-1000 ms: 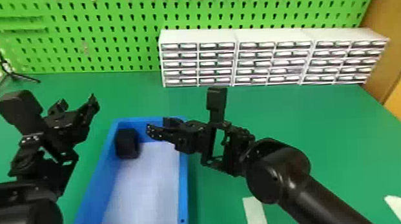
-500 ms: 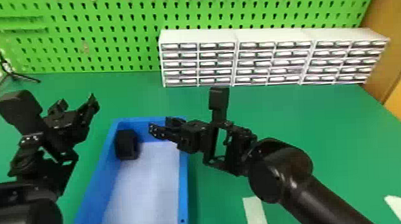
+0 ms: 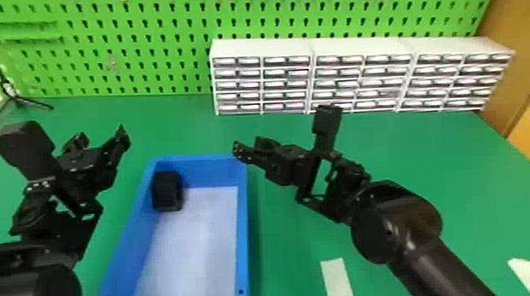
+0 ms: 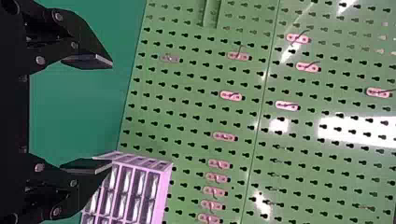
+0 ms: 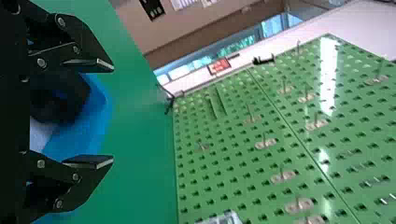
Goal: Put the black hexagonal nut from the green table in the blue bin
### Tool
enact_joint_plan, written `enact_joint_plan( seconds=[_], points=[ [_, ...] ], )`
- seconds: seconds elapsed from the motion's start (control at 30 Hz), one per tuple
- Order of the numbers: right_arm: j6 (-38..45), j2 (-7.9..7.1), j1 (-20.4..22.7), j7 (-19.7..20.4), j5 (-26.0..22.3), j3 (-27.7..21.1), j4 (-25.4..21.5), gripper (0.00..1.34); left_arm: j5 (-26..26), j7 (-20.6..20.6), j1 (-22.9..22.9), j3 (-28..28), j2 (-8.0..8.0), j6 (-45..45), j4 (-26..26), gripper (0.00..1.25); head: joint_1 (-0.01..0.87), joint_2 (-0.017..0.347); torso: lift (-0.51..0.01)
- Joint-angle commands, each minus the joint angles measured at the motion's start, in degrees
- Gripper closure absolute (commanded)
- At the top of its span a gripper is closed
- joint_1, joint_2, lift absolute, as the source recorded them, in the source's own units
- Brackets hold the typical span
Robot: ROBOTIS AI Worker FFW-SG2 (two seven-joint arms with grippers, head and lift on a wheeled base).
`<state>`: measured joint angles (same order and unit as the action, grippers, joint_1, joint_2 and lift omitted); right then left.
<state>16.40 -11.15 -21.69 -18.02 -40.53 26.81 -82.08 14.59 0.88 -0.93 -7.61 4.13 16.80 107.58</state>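
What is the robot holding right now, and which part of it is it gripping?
Nothing is held: the left fingers and right fingers are apart with nothing between them, and the black nut sits in the blue bin.

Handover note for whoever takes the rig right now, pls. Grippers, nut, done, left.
Left gripper: open, empty, left of the bin.
Right gripper: open, empty, near the bin's far right corner.
Black hexagonal nut: inside the blue bin, in its far left corner, clear of both grippers.
Done: nut is off the green table and in the bin.
Left: no placing step, by the look of it; probably just park the arms.
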Motion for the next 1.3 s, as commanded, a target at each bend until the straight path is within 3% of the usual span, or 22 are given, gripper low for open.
enact_joint_plan(
  seconds=[0.0, 0.2, 0.97, 1.27],
  points=[
    [0.3, 0.96, 2.35, 0.0, 2.65, -5.27, -1.24, 0.53, 0.0, 0.0, -0.04, -0.04, 0.0, -0.01, 0.0, 0.49, 0.692, 0.008, -0.097],
    [0.83, 2.36, 4.9, 0.0, 5.73, -11.69, -2.74, 0.53, 0.18, 0.0, -0.12, -0.12, 0.0, -0.01, 0.0, 0.49, 0.692, 0.008, -0.097],
    [0.83, 6.76, 11.84, 0.0, 13.28, -29.18, -7.31, 0.52, 0.97, 0.0, -0.12, -0.3, 0.0, -0.27, 0.09, 0.49, 0.692, 0.008, -0.097],
    [0.83, 7.2, 14.74, 0.0, 14.34, -34.89, -9.5, 0.52, 1.23, 0.0, -0.12, -0.3, 0.0, -0.36, 0.09, 0.49, 0.692, 0.008, -0.097]
  ],
)
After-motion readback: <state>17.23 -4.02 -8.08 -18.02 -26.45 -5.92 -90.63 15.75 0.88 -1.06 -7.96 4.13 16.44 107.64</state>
